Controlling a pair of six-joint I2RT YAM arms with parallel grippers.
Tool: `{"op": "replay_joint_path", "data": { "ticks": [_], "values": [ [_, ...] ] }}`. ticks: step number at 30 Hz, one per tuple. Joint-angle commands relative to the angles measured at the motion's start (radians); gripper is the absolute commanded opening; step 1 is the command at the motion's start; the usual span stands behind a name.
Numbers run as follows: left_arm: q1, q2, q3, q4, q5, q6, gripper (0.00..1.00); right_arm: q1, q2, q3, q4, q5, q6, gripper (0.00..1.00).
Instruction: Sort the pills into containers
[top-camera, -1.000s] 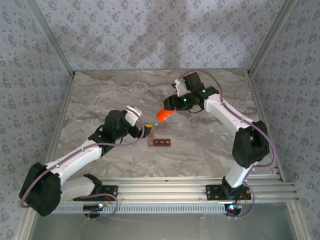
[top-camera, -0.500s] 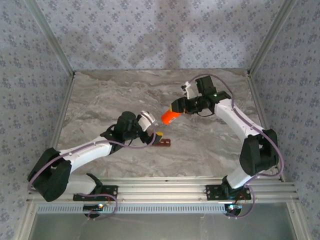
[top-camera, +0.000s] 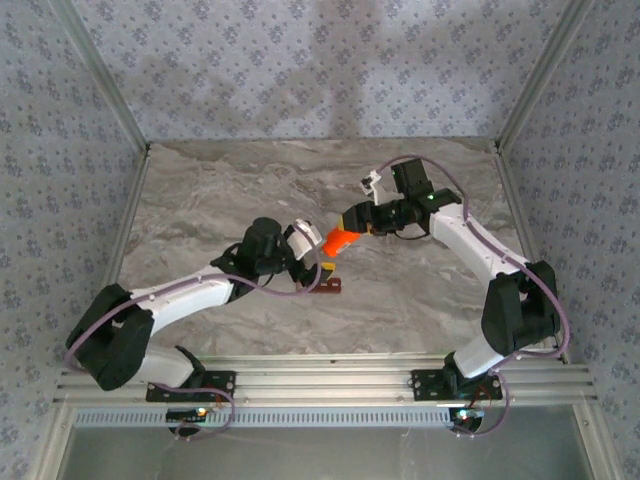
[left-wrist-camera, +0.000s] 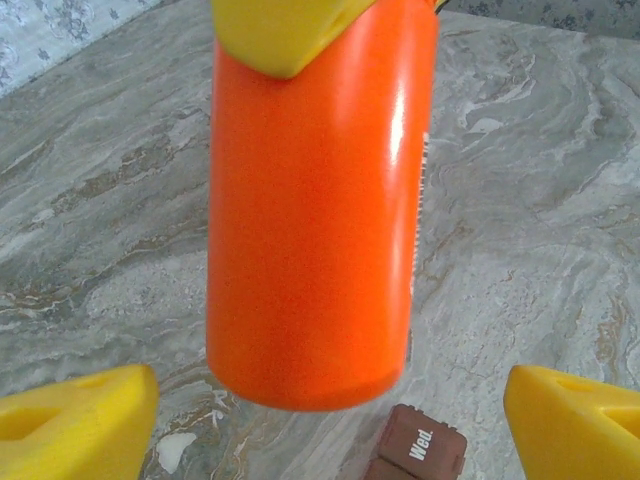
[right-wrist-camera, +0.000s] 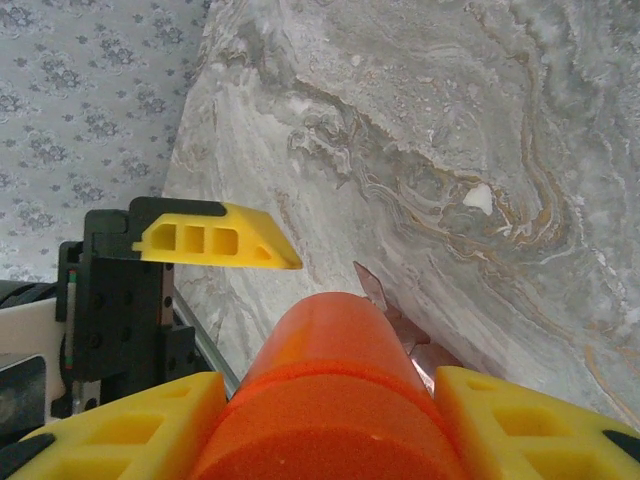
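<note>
Orange bottle (top-camera: 338, 241) is up off the marble table (top-camera: 210, 190), and my right gripper (top-camera: 348, 227) has it clamped. From the right wrist I see its yellow fingers (right-wrist-camera: 530, 420) pressed against both sides. The bottle sits tilted in the top view, free end dipping toward my left arm.

My left gripper (top-camera: 317, 267) is right there beneath that end, jaws spread wide and holding nothing. From the left wrist its two yellow pads (left-wrist-camera: 75, 420) sit far out at either bottom corner, with the bottle hanging between them and touching neither.

Now the containers (left-wrist-camera: 415, 447). The brown strip lies flat on the table just on the near side of the bottle, partly tucked under my left gripper from above. One end cell peeks in below the bottle, lettered "Wed." I can't make out any pills.
</note>
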Motion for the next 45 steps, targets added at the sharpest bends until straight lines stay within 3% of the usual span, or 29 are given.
{"op": "replay_joint_path", "data": {
  "ticks": [1, 29, 32, 39, 43, 45],
  "values": [
    [-0.004, 0.023, 0.037, 0.051, 0.045, 0.007, 0.88, 0.015, -0.031, -0.008, 0.017, -0.042, 0.006, 0.29],
    [-0.006, 0.091, 0.068, 0.075, 0.063, -0.040, 0.73, 0.103, -0.027, -0.029, 0.060, -0.019, 0.045, 0.27],
    [-0.007, 0.089, 0.068, 0.076, 0.064, -0.041, 0.66, 0.105, -0.025, -0.031, 0.061, -0.017, 0.045, 0.27],
    [-0.006, 0.070, 0.058, 0.075, 0.051, -0.054, 0.39, 0.106, -0.026, -0.031, 0.065, -0.018, 0.052, 0.28],
    [-0.004, 0.028, 0.038, 0.086, 0.005, -0.068, 0.24, 0.088, -0.039, -0.048, 0.077, -0.027, 0.071, 0.49],
    [0.000, 0.006, 0.028, 0.081, -0.007, -0.068, 0.23, 0.059, -0.060, -0.087, 0.103, -0.038, 0.097, 0.57]
  ]
}}
